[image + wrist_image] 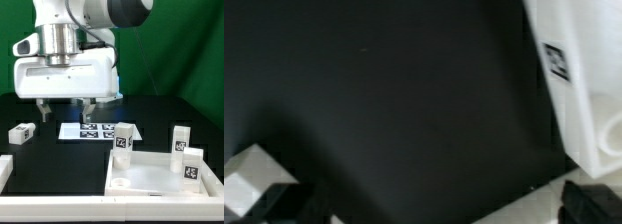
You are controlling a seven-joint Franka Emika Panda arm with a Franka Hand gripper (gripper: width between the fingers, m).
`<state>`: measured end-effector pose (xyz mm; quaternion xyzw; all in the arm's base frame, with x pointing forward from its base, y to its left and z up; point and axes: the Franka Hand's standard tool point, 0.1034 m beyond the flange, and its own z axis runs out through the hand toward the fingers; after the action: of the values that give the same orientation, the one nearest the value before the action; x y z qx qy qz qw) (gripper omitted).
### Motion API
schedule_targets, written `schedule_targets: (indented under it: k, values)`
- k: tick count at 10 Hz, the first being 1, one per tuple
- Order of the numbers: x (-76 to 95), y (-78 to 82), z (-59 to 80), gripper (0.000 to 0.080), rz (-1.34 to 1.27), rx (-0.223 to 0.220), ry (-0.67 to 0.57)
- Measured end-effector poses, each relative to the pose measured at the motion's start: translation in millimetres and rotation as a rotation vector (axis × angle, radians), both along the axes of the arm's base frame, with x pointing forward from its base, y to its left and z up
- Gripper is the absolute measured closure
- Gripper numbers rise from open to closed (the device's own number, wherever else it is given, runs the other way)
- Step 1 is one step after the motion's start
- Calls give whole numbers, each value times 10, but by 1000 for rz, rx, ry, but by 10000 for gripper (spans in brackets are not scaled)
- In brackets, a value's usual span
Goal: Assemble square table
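The square table's top (150, 184), a white rimmed slab, lies recessed side up at the front of the exterior view's right. One white tagged leg (190, 166) stands inside it. Two more legs (124, 142) (180, 139) stand at its right side. Another leg (21, 131) lies on the black table at the exterior view's left. My gripper (65, 110) (438, 214) hangs open above bare black table between the white block at the exterior view's left edge and the slab, with nothing between its fingers (288, 205).
The marker board (98, 130) lies flat just behind the slab. A white tagged surface (589, 100) runs along one side of the wrist view; I cannot tell which part it is. A white block (4, 170) sits at the exterior view's left edge. A green backdrop stands behind.
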<state>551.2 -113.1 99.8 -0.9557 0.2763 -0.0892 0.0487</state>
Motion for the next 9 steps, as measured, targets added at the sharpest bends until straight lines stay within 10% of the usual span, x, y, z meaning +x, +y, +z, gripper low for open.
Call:
schedule_targets:
  k: [4, 6, 9]
  values:
    - [-79, -56, -76, 151, 210, -101, -22]
    - [-294, -371, -195, 151, 250, -104, 20]
    - [-701, -867, -260, 151, 280, 14, 231]
